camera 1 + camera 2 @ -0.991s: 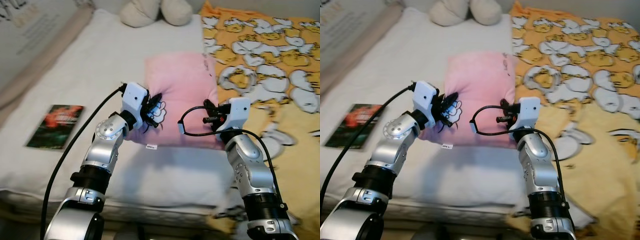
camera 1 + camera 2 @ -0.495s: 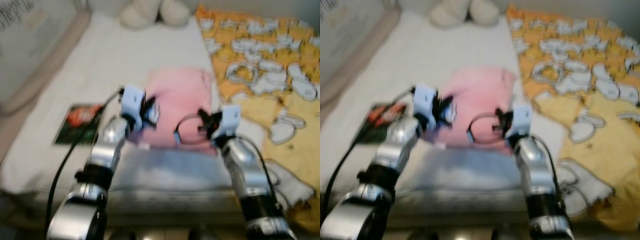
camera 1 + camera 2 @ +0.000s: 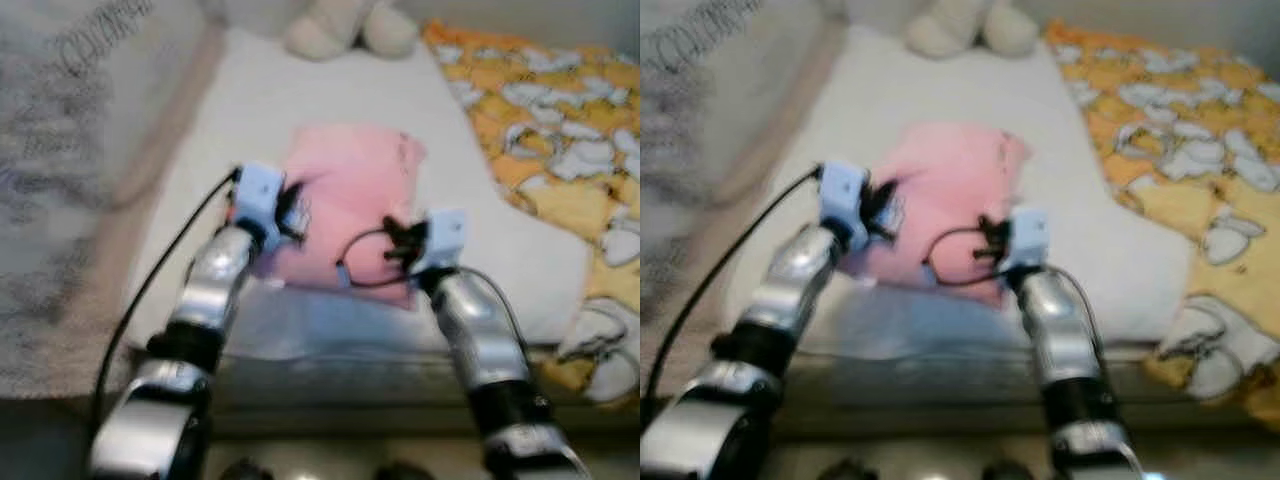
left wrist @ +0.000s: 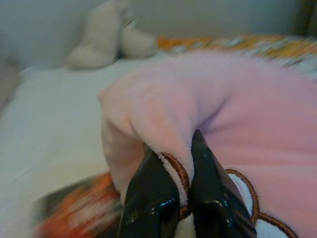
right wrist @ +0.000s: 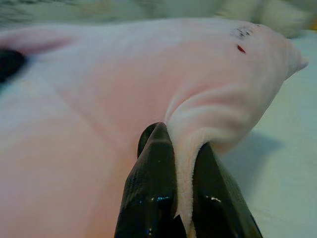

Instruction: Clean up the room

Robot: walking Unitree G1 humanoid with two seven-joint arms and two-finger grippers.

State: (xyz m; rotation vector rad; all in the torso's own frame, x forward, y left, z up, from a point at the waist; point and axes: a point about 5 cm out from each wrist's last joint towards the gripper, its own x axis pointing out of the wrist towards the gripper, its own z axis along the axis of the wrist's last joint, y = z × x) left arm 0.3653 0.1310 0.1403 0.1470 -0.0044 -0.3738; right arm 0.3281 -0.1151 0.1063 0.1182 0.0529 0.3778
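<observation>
At frame centre a pink pillow (image 3: 350, 215) is held just above the white bed (image 3: 250, 110); the left gripper (image 4: 181, 196) pinches its near-left edge between pressed fingers (image 4: 151, 193). The right gripper (image 5: 183, 188) pinches a fold at its near-right edge.

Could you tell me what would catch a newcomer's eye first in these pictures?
First, the pink pillow over the middle of the white bed, pinched at its near corners by the left gripper and right gripper. Next, the orange patterned blanket on the bed's right side.

Head eyes look down at the pillow (image 3: 345, 210); wrist cameras view it close-up.
</observation>
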